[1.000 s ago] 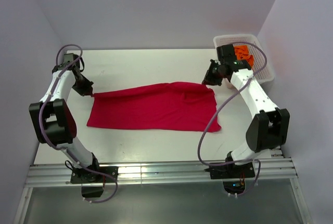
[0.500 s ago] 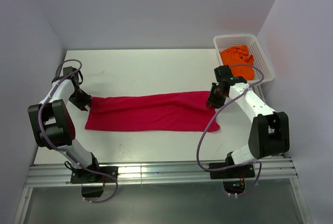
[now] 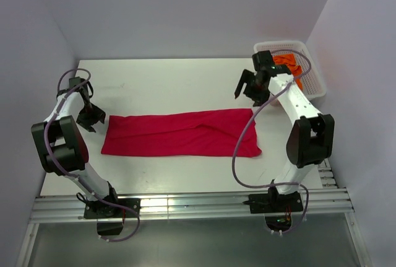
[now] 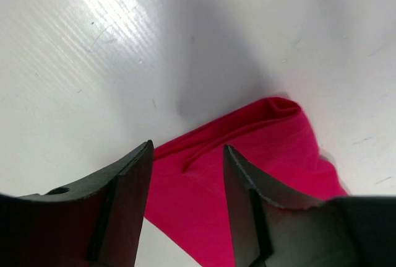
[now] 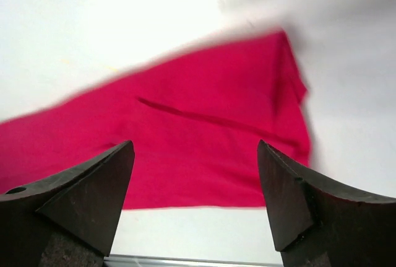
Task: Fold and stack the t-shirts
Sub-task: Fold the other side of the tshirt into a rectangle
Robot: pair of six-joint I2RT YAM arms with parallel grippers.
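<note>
The desk (image 3: 167,81) is bare along its far and near edges; the crimson shirt (image 3: 179,134) lies flat across the middle. A white basket (image 3: 281,44) blocks the far right corner, close against the wall (image 3: 362,62).

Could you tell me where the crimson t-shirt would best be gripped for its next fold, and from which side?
The crimson t-shirt lies flat as a long strip. It is probably best to pinch the two corners of its right short edge, coming down from above, and carry that end over onto the left one.
</note>
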